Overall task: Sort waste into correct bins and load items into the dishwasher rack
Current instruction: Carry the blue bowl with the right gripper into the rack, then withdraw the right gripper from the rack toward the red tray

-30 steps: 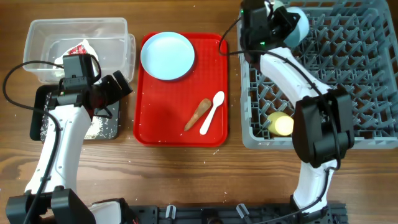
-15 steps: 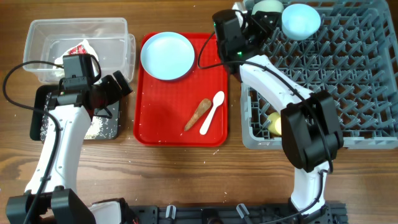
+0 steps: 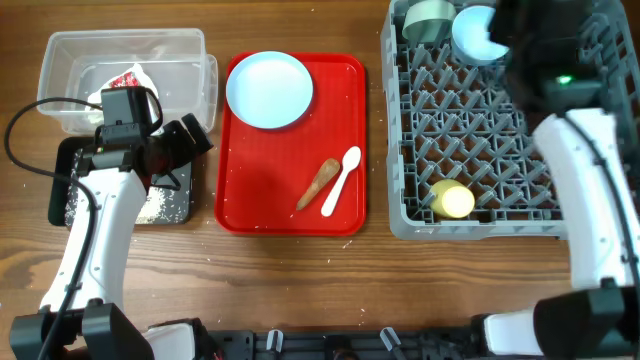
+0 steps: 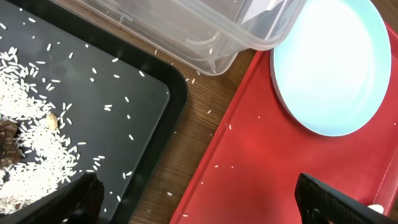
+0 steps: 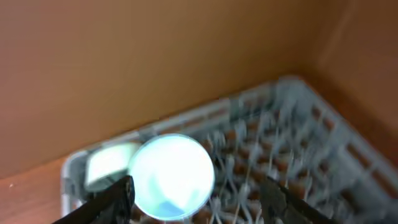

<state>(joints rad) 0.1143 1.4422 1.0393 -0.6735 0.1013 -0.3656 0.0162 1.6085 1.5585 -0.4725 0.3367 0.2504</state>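
Overhead, the pale blue plate [image 3: 269,90] looks light, hard and slippery, so pinch its thin rim, and the left gripper [image 4: 202,196] and right gripper [image 5: 198,193] are both spread wide, holding nothing.

Green bowl [image 3: 428,20], blue bowl [image 3: 478,35], seemingly touching, cup [image 3: 452,200] in rack [image 3: 470,120]
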